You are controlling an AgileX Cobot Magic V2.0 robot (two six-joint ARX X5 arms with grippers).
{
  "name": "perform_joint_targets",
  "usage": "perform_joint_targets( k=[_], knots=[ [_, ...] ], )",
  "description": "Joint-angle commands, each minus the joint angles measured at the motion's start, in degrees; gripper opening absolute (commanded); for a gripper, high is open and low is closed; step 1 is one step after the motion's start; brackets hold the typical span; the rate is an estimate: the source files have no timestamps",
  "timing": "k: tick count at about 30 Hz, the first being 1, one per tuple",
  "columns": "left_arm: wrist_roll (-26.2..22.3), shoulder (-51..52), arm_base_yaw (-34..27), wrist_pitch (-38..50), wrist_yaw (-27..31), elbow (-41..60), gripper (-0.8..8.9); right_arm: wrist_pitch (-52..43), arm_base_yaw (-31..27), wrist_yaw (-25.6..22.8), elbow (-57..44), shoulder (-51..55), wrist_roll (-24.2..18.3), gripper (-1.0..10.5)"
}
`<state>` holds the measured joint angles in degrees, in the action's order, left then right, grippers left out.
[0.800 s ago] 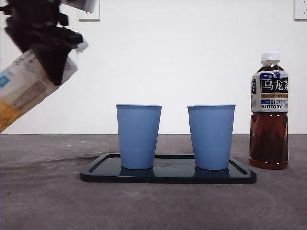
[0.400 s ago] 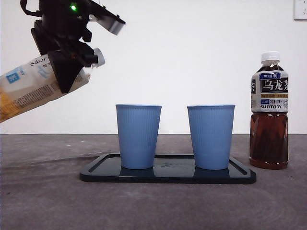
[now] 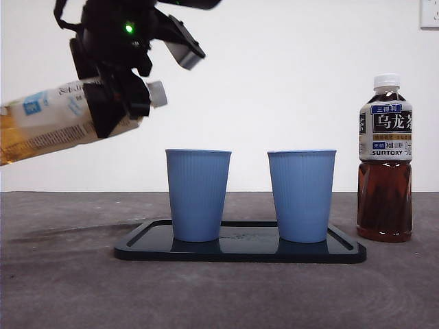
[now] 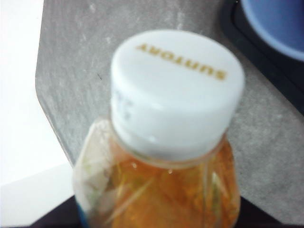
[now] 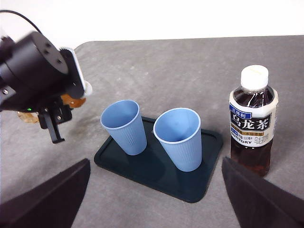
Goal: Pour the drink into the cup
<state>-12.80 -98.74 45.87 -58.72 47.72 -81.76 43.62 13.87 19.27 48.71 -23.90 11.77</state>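
The left gripper (image 3: pixel 113 103) is clenched on the neck end of a tea bottle with a pale label (image 3: pixel 51 123), holding it in the air above the bench (image 3: pixel 62 274) and to the side of the dark tray (image 3: pixel 240 250). In the front view the bottle lies nearly level, its white cap (image 3: pixel 158 93) slightly higher than its base and pointing toward the nearer blue cup (image 3: pixel 197 195). The cap is on; the left wrist view shows it close up (image 4: pixel 175 90), printed with the Suntory name, with amber liquid beneath it in the bottle's shoulder (image 4: pixel 161 190). The cap sits higher than that cup's rim and short of it, not over the opening.

Two blue ribbed cups stand upright on the tray, side by side and apart from each other. The second blue cup (image 3: pixel 302 195) stands on the tray end nearer the oolong tea bottle (image 3: pixel 385 164). From the right wrist view both cups (image 5: pixel 124 126) (image 5: pixel 179 137) look empty inside.

The oolong tea bottle stands upright on the bench just beside the tray, off its edge, capped in white and filled with dark brown tea; the right wrist view shows it too (image 5: pixel 251 123).

The right gripper (image 5: pixel 152 199) hangs high over the bench, short of the tray, its two black jaws spread wide and holding nothing. The same view catches the left arm's black wrist housing (image 5: pixel 38 76) to the left of the cups, away from the oolong tea bottle.
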Motion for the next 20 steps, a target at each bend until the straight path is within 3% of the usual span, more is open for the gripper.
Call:
perform_joint_targets(
  k=[1, 5, 11, 20],
  knots=[
    [-1.8, -1.8, 1.2, -0.1, 2.5, -2.0, 1.14, -0.8, 0.2, -0.2, 0.9, -0.2, -0.7, 4.4],
    [-3.4, -3.5, 1.9, 0.2, 7.7, -2.0, 1.14, -0.8, 0.2, -0.2, 0.9, -0.2, -0.7, 4.4],
    [-3.6, -5.5, 2.5, 0.0, 8.3, -2.0, 1.14, -1.2, 0.2, -0.2, 0.9, -0.2, -0.7, 4.4],
    [-6.1, -8.2, 4.0, 0.4, 13.8, -2.0, 1.13, -1.6, 0.2, -0.2, 0.9, -0.2, -0.8, 4.4]
  ],
)
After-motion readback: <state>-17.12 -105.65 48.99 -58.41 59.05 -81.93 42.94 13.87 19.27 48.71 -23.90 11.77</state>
